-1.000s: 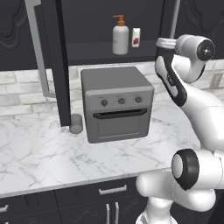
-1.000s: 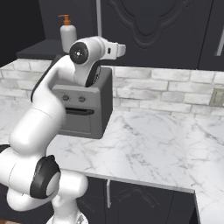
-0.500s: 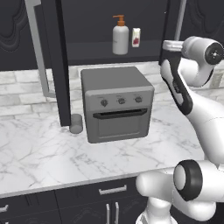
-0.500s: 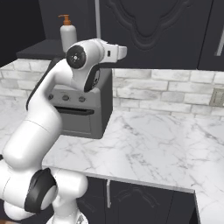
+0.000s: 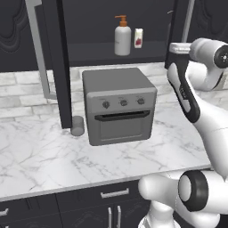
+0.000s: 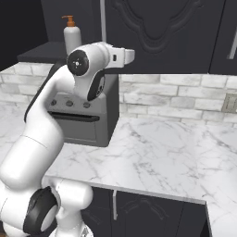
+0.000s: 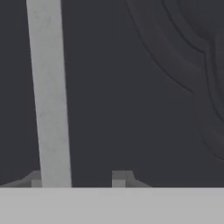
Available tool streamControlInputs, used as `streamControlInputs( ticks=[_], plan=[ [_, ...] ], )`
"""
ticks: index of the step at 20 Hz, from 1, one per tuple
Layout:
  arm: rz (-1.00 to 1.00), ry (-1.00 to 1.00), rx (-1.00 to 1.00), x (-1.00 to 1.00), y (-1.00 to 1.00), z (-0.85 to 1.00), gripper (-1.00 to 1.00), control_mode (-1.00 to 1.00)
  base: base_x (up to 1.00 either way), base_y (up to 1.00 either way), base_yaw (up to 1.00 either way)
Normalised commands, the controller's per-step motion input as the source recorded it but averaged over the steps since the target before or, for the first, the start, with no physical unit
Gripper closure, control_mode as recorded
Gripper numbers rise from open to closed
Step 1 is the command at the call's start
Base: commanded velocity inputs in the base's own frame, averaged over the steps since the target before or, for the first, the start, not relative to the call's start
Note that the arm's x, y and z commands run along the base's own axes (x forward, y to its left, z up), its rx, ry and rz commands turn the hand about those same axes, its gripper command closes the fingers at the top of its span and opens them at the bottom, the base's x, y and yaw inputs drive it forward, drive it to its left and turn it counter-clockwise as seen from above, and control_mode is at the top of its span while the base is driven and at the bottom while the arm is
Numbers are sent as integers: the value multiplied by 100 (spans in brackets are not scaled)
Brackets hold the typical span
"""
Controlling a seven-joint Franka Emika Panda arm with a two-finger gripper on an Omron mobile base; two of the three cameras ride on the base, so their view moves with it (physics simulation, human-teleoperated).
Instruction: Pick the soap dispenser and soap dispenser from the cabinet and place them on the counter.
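A white soap dispenser (image 5: pixel 122 38) with an orange pump stands on the open cabinet's shelf (image 5: pixel 102 49), and I see this bottle (image 6: pixel 71 38) from the right too. The dark grey dispenser is hidden. In the hand view my gripper (image 7: pixel 78 179) is open, close against the cabinet's partly open right door (image 7: pixel 144 87). Its silver bar handle (image 7: pixel 48 87) runs just inside the left fingertip (image 7: pixel 35 179). From the right, my hand (image 6: pixel 127 55) points at that embossed door (image 6: pixel 162 32). The marble counter (image 5: pixel 40 156) lies below.
A grey toaster oven (image 5: pixel 118 104) sits on the counter under the shelf, with a short grey cup (image 5: pixel 77 126) to its left. A small white carton (image 5: pixel 138 38) stands beside the bottle. The open left door (image 5: pixel 58 62) juts out over the counter.
My hand has shifted a little to the right, pulling the right door further open. The bottle, carton, oven and cup have not moved.
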Motion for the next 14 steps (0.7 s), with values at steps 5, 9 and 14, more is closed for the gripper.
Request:
streamControlInputs(
  ticks=[5,9,14],
  plan=[
    [-1,0,0,-57,-75,45,100,-100,0,0,0],
    [-1,0,0,-60,-76,47,100,-100,0,0,0],
    [-1,0,0,-64,-76,46,100,-100,0,0,0]
  ],
)
